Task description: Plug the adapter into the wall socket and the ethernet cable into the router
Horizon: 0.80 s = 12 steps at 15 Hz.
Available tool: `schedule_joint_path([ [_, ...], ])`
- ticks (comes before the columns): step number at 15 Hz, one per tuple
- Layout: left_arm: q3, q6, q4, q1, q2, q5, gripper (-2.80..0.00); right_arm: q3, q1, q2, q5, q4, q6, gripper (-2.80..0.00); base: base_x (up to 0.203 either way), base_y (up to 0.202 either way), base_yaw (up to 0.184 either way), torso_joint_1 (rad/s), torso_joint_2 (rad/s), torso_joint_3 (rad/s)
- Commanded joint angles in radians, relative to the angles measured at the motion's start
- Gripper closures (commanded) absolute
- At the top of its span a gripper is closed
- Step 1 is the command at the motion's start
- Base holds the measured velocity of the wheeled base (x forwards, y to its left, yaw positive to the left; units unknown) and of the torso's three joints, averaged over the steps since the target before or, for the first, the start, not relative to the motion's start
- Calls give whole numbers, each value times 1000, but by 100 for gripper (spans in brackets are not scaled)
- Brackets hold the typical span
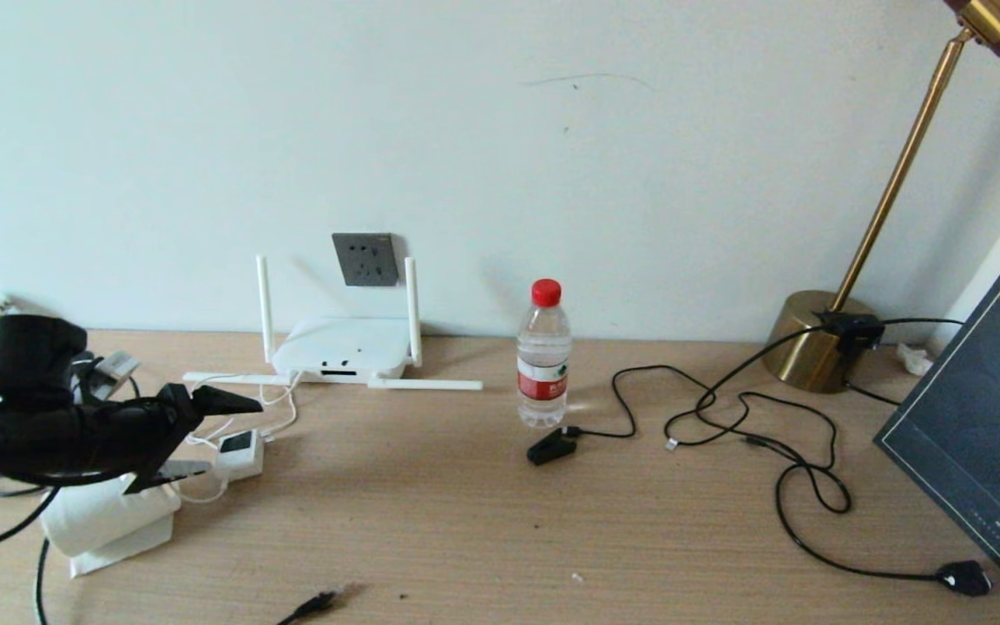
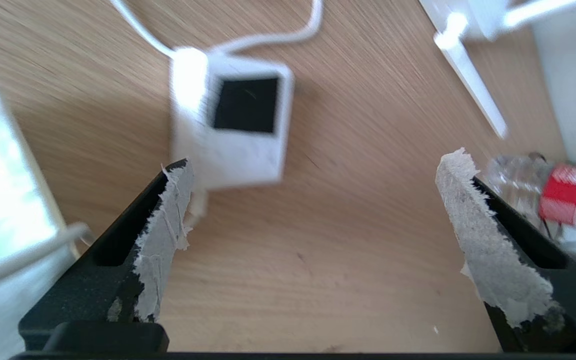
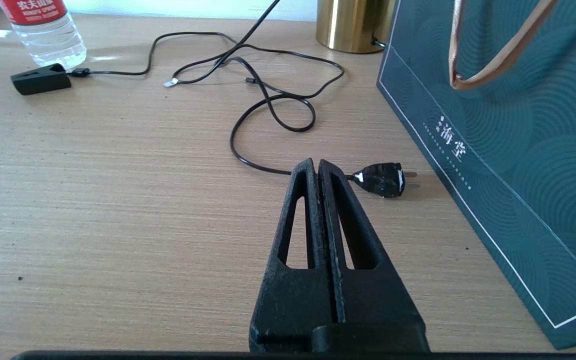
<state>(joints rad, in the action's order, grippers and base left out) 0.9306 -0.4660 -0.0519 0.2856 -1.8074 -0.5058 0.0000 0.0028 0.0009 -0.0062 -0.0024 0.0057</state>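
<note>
Wooden desk (image 1: 465, 521) holds one adapter (image 1: 238, 451) beside the wide-open, empty left tool (image 1: 205, 438).

A clear water bottle (image 1: 543, 356) with a red cap stands upright on the wooden counter (image 1: 465, 521) near the wall. Just in front of it lies a black clip (image 1: 550, 448) on a thin black cord. A brass lamp (image 1: 821, 340) stands at the far right, its black cord (image 1: 799, 473) looping to a plug (image 1: 964, 577) beside a dark teal paper bag (image 1: 986, 417). A white paper roll (image 1: 105, 521) lies at the left.
</note>
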Motion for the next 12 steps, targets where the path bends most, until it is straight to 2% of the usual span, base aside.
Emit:
schedule_joint_path([
  [1, 17, -2, 0, 12, -15, 3, -280, 0, 0, 1, 0, -1, 0, 0, 0, 0, 0, 0, 0, 0],
  [6, 24, 36, 1, 9, -57, 29, -280, 0, 0, 1, 0, -1, 0, 0, 0, 0, 0, 0, 0, 0],
  [12, 68, 40, 3, -18, -111, 41, -280, 0, 0, 1, 0, -1, 0, 0, 0, 0, 0, 0, 0, 0],
])
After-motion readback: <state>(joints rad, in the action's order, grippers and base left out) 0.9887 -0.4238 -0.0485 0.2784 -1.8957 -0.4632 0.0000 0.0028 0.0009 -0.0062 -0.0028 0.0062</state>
